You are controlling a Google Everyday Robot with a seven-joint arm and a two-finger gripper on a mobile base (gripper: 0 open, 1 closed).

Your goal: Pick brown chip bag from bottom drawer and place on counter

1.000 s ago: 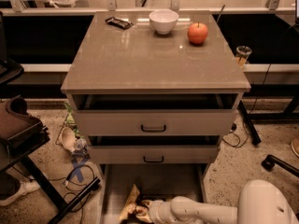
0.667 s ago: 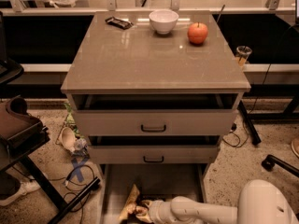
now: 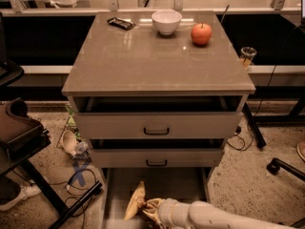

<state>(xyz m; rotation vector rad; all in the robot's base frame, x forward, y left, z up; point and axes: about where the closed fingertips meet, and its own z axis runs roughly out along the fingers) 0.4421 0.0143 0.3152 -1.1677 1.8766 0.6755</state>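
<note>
In bottom drawer [image 3: 183, 185] (open), gripper [image 3: 151, 210] at brown chip bag [image 3: 135, 202].

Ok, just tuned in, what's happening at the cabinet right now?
The robot's arm reaches low into the open bottom drawer, with its pincer right at the brown chip bag, whose tan end sticks up. It has a grip on the bag. The counter holds a white bowl, an apple and a small dark wrapped bar; the bag is not yet up there.
</note>
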